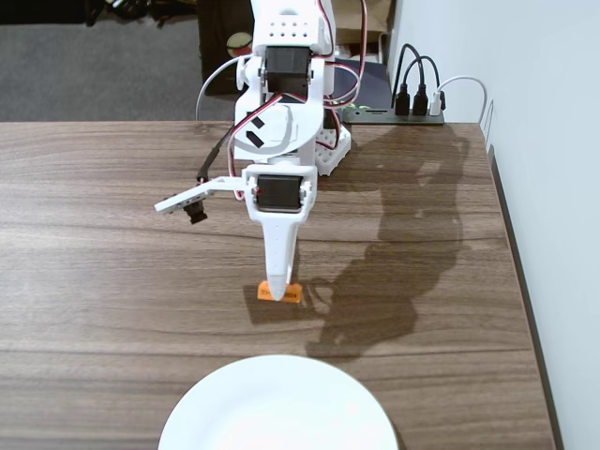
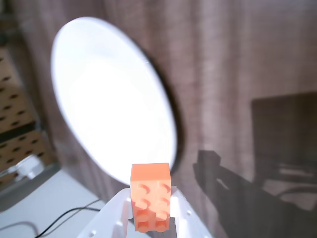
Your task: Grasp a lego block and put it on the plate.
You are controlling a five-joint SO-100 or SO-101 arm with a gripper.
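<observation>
Right now the gripper (image 1: 279, 292) points down at a slant to the table (image 1: 94, 234), tip touching the lego block (image 1: 280, 293) in the fixed view. The wrist view shows the block (image 2: 150, 203) seated against the white finger (image 2: 115, 218), studs facing the camera. The jaws are clamped on it (only one finger shows clearly in the fixed view, which hides the other behind it).

The block is held above the wood near the table's middle, a bit above the plate (image 1: 216, 412) in the fixed view; bare wood lies between them. The plate lies at the bottom edge of that pic, its lower part cut off by the frame. In the wrist view the plate (image 2: 89, 89) fills the upper left, blurred, w/ the brick in front of it.

Room: broad open wood to the left and right of the arm in the fixed view. The table's right edge runs near a white wall; its far edge lies behind the arm's base, where a power strip (image 1: 394, 114) holds several plugs.

Count: 1 block, 1 plate, 1 arm, 1 gripper. The arm's shadow falls to the right over the wood.
</observation>
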